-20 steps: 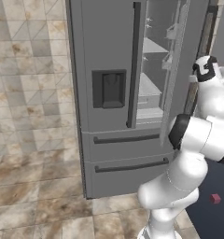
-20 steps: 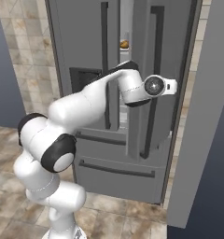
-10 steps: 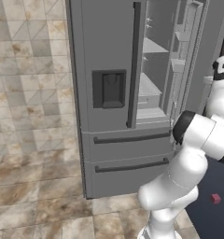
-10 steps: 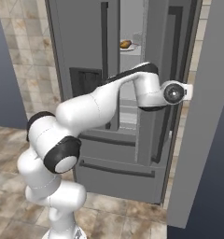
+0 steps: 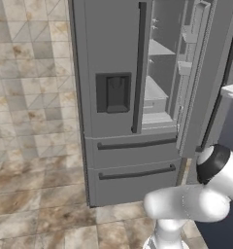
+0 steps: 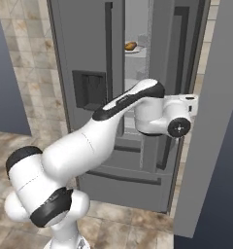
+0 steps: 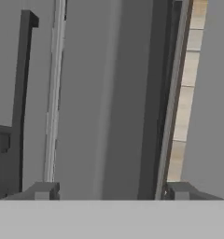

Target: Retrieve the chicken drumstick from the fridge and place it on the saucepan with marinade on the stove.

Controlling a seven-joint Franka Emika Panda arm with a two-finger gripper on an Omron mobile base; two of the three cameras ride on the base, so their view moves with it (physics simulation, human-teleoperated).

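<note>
- The fridge [image 5: 123, 97] stands against the tiled wall, its left door shut, with the dark dispenser panel [image 5: 112, 92] on it.
- Its right door [image 5: 206, 78] is swung open, showing pale shelves.
- The chicken drumstick [image 6: 131, 46] lies on an upper fridge shelf.
- The hand [image 7: 107, 190] faces the open door's outer face, fingers spread wide, holding nothing.

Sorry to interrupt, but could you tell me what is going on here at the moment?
The robot arm is working at the fridge, whose right door stands partly open. Its gripper has its jaws open in front of that door's outer face, holding nothing. The chicken drumstick lies untouched on a shelf inside, seen through the gap.
</note>
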